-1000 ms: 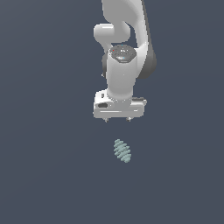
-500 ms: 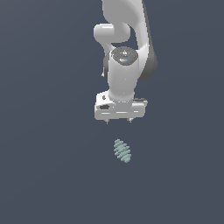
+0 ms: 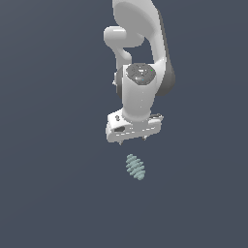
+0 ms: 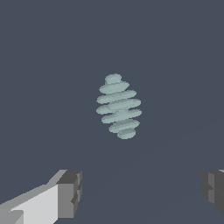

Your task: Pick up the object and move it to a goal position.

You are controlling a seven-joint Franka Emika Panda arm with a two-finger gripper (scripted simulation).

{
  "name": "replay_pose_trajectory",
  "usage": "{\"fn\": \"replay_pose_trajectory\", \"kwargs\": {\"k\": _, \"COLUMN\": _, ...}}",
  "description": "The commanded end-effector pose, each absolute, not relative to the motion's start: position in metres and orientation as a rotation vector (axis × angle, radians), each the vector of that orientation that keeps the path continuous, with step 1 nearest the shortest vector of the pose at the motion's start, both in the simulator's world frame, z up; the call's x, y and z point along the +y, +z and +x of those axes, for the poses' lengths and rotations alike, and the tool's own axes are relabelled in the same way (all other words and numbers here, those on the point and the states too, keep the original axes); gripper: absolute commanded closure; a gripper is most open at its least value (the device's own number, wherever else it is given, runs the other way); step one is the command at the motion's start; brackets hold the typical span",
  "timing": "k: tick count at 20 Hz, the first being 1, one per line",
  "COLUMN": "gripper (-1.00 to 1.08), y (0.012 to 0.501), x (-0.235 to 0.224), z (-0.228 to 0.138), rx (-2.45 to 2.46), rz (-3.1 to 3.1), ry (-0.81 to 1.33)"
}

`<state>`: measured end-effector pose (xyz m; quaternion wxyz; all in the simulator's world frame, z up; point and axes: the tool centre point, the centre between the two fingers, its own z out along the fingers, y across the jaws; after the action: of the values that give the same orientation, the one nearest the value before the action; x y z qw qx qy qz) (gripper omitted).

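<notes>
1. The object (image 3: 135, 167), a pale teal-green ribbed oval, lies on the dark counter (image 3: 53, 193), just below the white gripper (image 3: 133, 140) in the exterior view and apart from it.
2. Its long axis runs diagonally in the exterior view, from upper left to lower right.
3. In the wrist view, the object (image 4: 118, 106) sits ahead of the fingertips (image 4: 70, 192), untouched.
4. The gripper's fingers stand wide apart, holding nothing.
</notes>
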<state>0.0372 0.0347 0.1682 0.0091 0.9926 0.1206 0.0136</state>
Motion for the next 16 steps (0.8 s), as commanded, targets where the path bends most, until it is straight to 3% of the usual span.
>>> {"fn": "replay_pose_trajectory", "kwargs": {"k": 1, "gripper": -0.92, "y": 0.161, "x": 0.037, "z": 0.044, "rx": 0.474, "rz": 3.086, "ry": 0.036}}
{"fn": "replay_pose_trajectory", "kwargs": {"k": 16, "gripper": -0.92, "y": 0.109, "x": 0.049, "z": 0.081, "rx": 1.107, "rz": 2.928, "ry": 0.006}}
